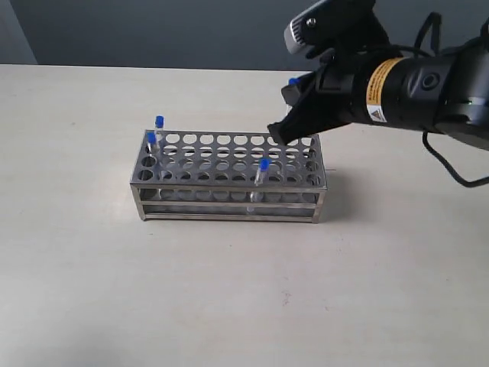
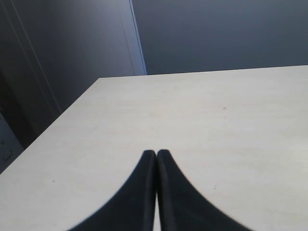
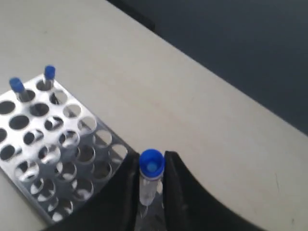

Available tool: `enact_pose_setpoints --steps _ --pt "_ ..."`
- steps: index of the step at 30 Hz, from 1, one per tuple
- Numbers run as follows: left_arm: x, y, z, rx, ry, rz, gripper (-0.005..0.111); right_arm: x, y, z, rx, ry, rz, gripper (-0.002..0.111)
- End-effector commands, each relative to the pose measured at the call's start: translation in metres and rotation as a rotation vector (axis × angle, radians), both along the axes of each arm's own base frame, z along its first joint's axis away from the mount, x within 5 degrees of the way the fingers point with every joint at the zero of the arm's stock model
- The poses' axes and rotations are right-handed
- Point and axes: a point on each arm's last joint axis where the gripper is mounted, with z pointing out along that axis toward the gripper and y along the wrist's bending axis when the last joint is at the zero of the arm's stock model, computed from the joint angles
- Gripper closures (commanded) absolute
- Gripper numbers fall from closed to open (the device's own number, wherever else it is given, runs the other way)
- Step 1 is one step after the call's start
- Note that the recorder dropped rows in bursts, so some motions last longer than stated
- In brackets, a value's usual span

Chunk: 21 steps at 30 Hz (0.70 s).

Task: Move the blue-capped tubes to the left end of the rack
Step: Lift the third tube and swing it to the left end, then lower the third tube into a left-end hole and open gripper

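Note:
The steel rack [image 1: 229,174] stands mid-table. Two blue-capped tubes [image 1: 160,122] [image 1: 151,140] sit in holes at its left end, and a third [image 1: 263,165] stands in the front row right of the middle. My right gripper [image 1: 284,131] hovers over the rack's right end, shut on a fourth tube whose blue cap [image 1: 293,81] peeks out behind the fingers. In the right wrist view that tube [image 3: 151,166] is pinched between the fingers [image 3: 129,192], above the rack [image 3: 53,149]. My left gripper [image 2: 157,154] is shut and empty over bare table.
The pale table [image 1: 92,290] spreads around the rack on all sides. A dark wall lies beyond its far edge [image 2: 202,70]. The right arm and its cable [image 1: 451,164] hang above the table's right side.

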Motion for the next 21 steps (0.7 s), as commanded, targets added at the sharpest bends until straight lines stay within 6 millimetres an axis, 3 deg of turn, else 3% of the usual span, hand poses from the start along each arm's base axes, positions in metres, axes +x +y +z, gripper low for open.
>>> enact_pose_setpoints --steps 1,6,13,21 --pt "0.0 -0.001 0.002 0.003 -0.012 -0.007 0.106 0.003 0.017 0.016 0.113 -0.065 0.105 0.109" --pt "0.0 -0.001 0.002 0.003 -0.012 -0.007 0.106 0.001 0.048 0.006 0.15 -0.033 0.192 0.109" --pt "0.0 -0.001 0.002 0.003 -0.012 -0.007 0.106 -0.01 0.099 -0.025 0.133 0.027 0.326 0.109" --pt "0.0 -0.001 0.002 0.003 -0.012 -0.007 0.106 -0.011 0.134 -0.037 0.133 0.034 0.386 0.109"
